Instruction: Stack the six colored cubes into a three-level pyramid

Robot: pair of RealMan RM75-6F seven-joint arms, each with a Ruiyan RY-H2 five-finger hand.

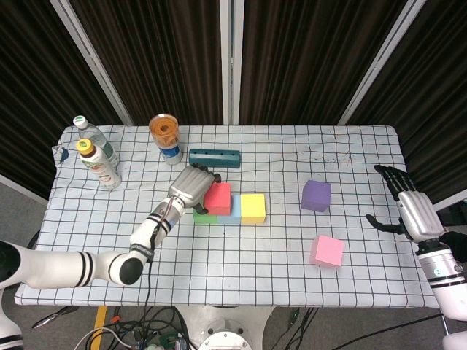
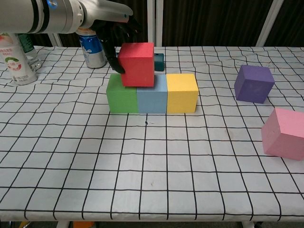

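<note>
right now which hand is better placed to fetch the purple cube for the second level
Right. The right hand is open and free at the table's right edge, near the purple cube. The left hand holds the red cube over the bottom row.

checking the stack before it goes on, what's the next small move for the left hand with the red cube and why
Probably lower and release. The left hand holds the red cube over the seam between the green cube and blue cube, where the second level belongs. It looks slightly tilted, so levelling it first seems wise.
</note>
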